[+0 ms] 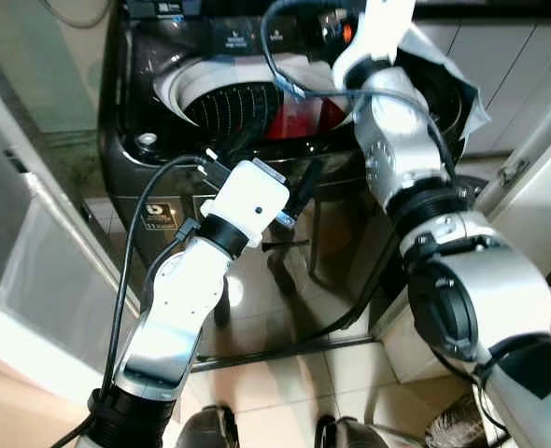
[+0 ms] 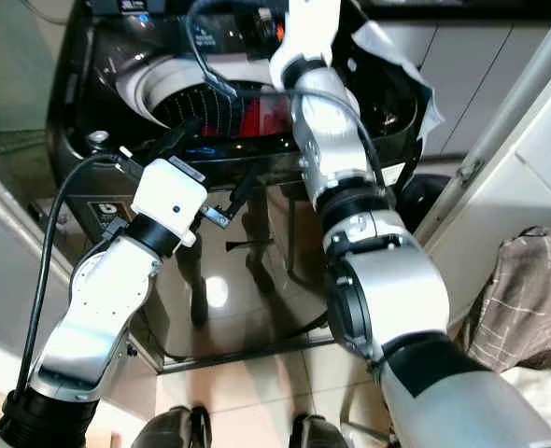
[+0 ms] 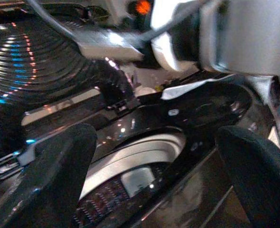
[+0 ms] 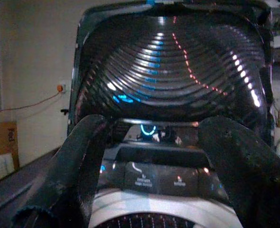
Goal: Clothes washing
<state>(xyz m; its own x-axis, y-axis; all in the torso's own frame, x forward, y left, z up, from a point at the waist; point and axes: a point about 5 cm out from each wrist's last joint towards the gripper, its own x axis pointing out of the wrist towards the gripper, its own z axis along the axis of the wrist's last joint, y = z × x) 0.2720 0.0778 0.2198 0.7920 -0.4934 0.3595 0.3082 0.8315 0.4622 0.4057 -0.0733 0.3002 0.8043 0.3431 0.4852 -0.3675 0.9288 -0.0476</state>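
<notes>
A dark top-loading washing machine [image 1: 135, 168] stands before me with its ribbed lid [image 4: 173, 71] raised. Red clothing [image 1: 299, 119] lies inside the white-rimmed drum [image 1: 184, 82]. My left gripper [image 1: 266, 166] hovers at the machine's front edge, just below the drum opening; it is open and empty, its fingers [image 3: 50, 180] spread wide. My right arm [image 1: 397, 121] reaches up over the drum toward the back. My right gripper [image 4: 154, 180] is open and empty, above the drum rim and facing the control panel [image 4: 163, 173] and the lid.
A white sheet [image 1: 455, 82] drapes over the machine's right rear corner. A white panel [image 1: 33, 252] stands close on the left, white cabinets [image 1: 537, 187] on the right. A plaid cloth [image 2: 528, 289] lies at right. Tiled floor [image 1: 350, 364] lies below.
</notes>
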